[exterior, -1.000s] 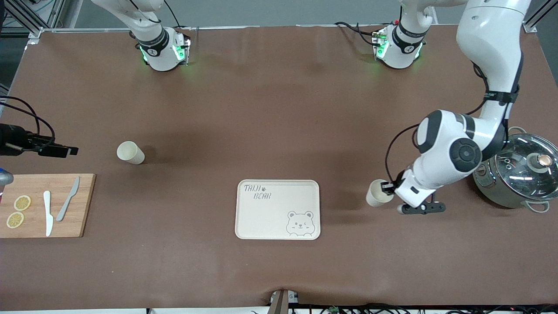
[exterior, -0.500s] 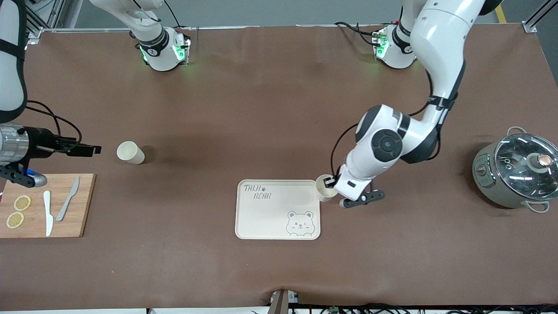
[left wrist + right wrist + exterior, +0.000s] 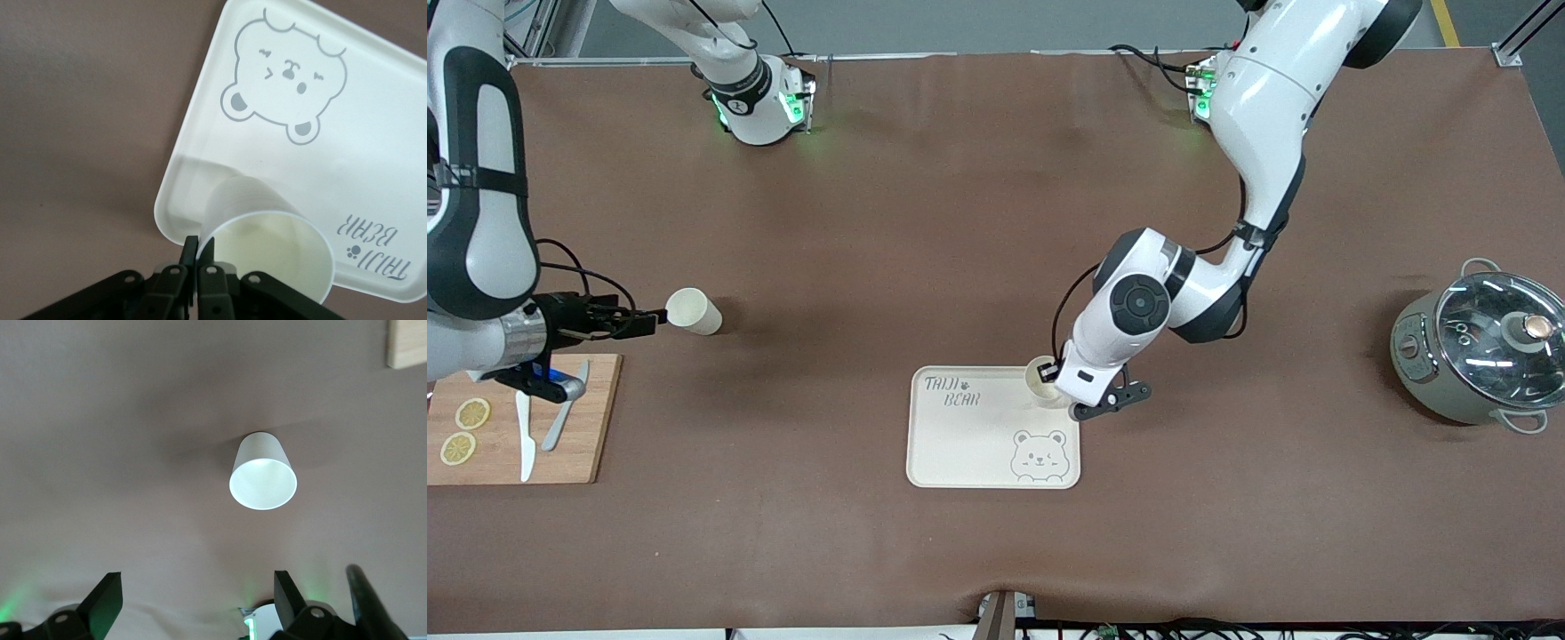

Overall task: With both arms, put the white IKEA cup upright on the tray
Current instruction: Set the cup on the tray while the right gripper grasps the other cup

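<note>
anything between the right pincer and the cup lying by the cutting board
Nothing visible. The right pincer, fingers open, is well above the tipped cup, with only bare table between them in the right wrist view. The cutting board sits off that line, nearer the front camera.

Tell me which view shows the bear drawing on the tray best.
The left wrist view: the bear drawing fills much of the tray, close and unobstructed. The front view shows it whole but small. The right wrist view shows no tray.
</note>
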Action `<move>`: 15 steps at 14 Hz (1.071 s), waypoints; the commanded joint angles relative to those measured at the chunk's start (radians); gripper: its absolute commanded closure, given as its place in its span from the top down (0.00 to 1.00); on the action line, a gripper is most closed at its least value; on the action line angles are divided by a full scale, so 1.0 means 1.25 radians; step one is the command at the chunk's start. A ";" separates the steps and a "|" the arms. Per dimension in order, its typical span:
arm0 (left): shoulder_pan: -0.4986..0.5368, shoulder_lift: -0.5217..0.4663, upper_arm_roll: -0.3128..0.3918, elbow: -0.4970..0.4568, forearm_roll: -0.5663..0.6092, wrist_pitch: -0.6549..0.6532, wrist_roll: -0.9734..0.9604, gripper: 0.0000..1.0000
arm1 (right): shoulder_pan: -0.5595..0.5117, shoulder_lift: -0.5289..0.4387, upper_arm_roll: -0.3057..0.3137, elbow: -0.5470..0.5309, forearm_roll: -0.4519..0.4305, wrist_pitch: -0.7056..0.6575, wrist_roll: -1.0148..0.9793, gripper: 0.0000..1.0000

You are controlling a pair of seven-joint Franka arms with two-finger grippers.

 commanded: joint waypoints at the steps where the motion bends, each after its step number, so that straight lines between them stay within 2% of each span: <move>1: -0.010 0.031 0.020 0.030 -0.008 0.028 -0.008 0.07 | -0.013 -0.017 0.000 -0.060 -0.046 0.044 -0.115 1.00; 2: -0.009 0.033 0.020 0.031 -0.008 0.038 -0.006 0.21 | -0.011 -0.024 0.001 -0.105 -0.104 0.099 -0.134 1.00; 3: -0.006 0.029 0.021 0.033 -0.008 0.038 0.000 0.49 | -0.003 -0.043 0.001 -0.166 -0.144 0.167 -0.135 1.00; 4: -0.001 0.022 0.025 0.035 -0.006 0.038 0.008 0.89 | 0.006 -0.061 0.001 -0.220 -0.153 0.233 -0.135 1.00; 5: -0.001 0.012 0.025 0.036 -0.005 0.037 0.008 1.00 | 0.008 -0.065 0.001 -0.256 -0.156 0.277 -0.135 1.00; 8: 0.016 -0.048 0.025 0.036 -0.003 0.004 0.008 1.00 | 0.002 -0.078 0.002 -0.346 -0.181 0.405 -0.136 1.00; 13: 0.086 -0.201 0.024 0.034 0.048 -0.200 0.049 1.00 | 0.008 -0.127 0.005 -0.453 -0.174 0.481 -0.135 1.00; 15: 0.137 -0.257 0.023 0.033 0.048 -0.274 0.121 1.00 | 0.011 -0.131 0.010 -0.471 -0.142 0.501 -0.135 1.00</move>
